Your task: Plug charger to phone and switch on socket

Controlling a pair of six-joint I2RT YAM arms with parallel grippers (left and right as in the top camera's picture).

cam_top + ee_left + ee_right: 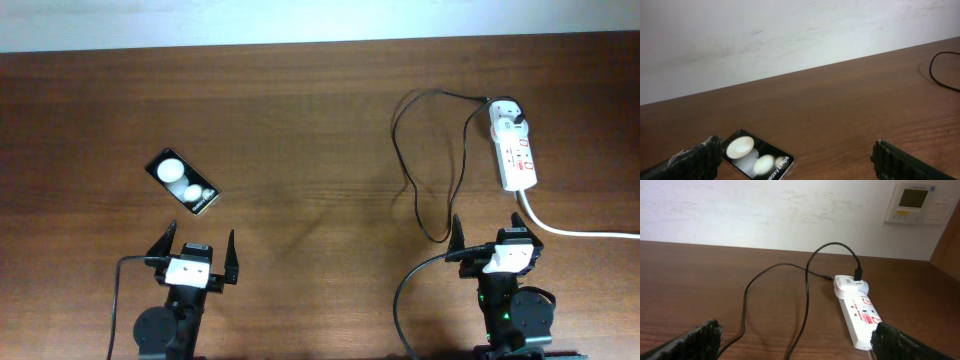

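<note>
The black phone (183, 181) lies face up on the left of the table, just beyond my left gripper (198, 250), which is open and empty. It also shows in the left wrist view (756, 160), close to the left finger. The white socket strip (513, 148) lies at the far right, with the charger's white plug adapter (504, 108) in its far end. The charger's thin black cable (412, 180) loops across the table toward my right gripper (488, 232), open and empty. The right wrist view shows the strip (860, 317), the adapter (848, 284) and the cable (807, 287).
The strip's thick white cord (575, 231) runs off to the right edge. A white wall panel (915, 202) hangs on the wall behind the table. Bare wooden tabletop (300, 150) lies between phone and cable.
</note>
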